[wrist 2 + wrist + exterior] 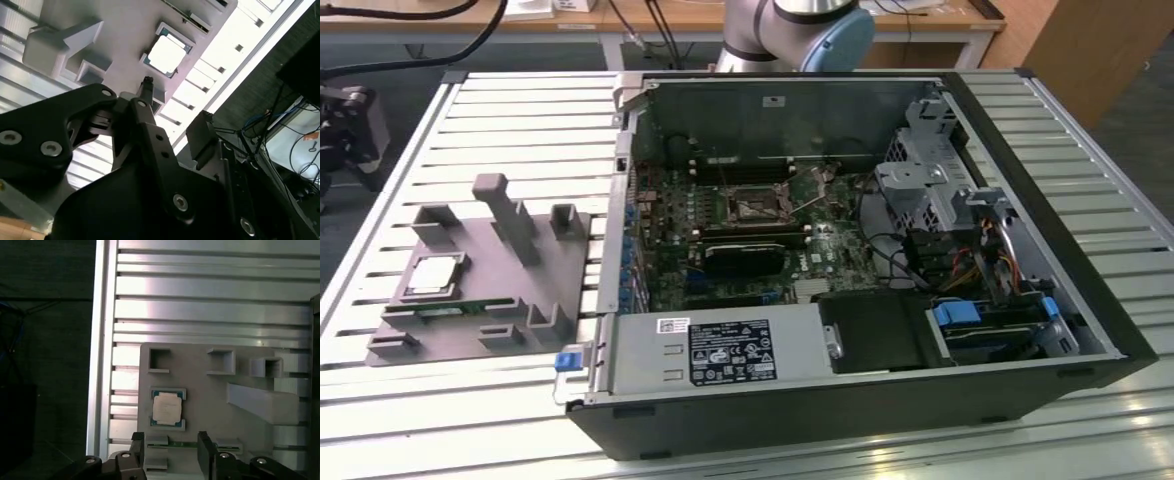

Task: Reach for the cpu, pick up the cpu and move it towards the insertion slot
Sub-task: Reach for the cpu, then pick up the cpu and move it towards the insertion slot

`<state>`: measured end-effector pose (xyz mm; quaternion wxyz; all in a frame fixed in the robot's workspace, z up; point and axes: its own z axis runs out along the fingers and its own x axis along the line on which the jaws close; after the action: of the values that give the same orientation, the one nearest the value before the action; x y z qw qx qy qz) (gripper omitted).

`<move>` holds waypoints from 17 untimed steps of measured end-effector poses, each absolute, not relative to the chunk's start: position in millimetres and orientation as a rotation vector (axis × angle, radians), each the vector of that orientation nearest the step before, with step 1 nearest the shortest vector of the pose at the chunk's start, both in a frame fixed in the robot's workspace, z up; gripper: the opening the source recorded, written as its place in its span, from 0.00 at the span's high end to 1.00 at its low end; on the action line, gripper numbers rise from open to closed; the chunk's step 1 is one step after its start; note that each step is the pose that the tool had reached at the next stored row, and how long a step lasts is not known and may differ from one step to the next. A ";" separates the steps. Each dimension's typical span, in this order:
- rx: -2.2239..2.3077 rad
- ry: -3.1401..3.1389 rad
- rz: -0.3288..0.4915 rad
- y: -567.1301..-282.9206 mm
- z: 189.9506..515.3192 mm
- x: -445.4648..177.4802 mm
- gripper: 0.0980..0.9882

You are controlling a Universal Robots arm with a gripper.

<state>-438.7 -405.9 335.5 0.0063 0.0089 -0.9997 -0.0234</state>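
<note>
Exterior view: cpu (434, 275) seated in grey holder (520, 290), well apart from insertion slot (758, 208) inside open computer case (854, 420). First wrist view: gripper (171, 452) spread and empty; cpu just beyond its tips, in line with their gap. Second wrist view: cpu ahead of one fingertip (148, 82), untouched.

Bright, even light fills the exterior view and seems to come from overhead. The table (520, 110) shines pale along the lower edge of the frame, while the inside of the case (720, 110) lies in shade. In the second wrist view glare washes the cpu (166, 52) almost white. In the first wrist view the table (210, 290) gleams in streaks, and the floor (45, 340) beside it is nearly black.
</note>
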 end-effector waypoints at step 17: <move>0.027 -3.127 -0.073 -409.6 304.6 -437.1 0.26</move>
<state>-437.1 -409.6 304.6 0.0068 0.0087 -0.9997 -0.0235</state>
